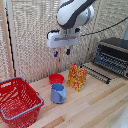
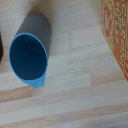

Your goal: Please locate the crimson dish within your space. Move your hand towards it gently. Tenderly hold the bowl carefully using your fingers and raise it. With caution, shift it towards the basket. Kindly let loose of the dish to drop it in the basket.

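In the exterior view the hand (image 1: 62,52) hangs high with fingers apart and empty, clear of everything for a descent. The crimson dish (image 1: 56,78) sits on the table (image 1: 95,107) at its 6 o'clock, just behind the mug (image 1: 58,93). The basket (image 1: 18,100) waits at the dish's 8 o'clock.

The wrist view shows only the mug (image 2: 30,54) and a box (image 2: 117,35), so the dish lies outside it.

Pale wooden tabletop (image 1: 95,107) under even light, backed by a woven, straw-coloured screen (image 1: 30,35); dark toaster oven (image 1: 112,55) at the exterior view's right, beside a metal rack (image 1: 95,72).
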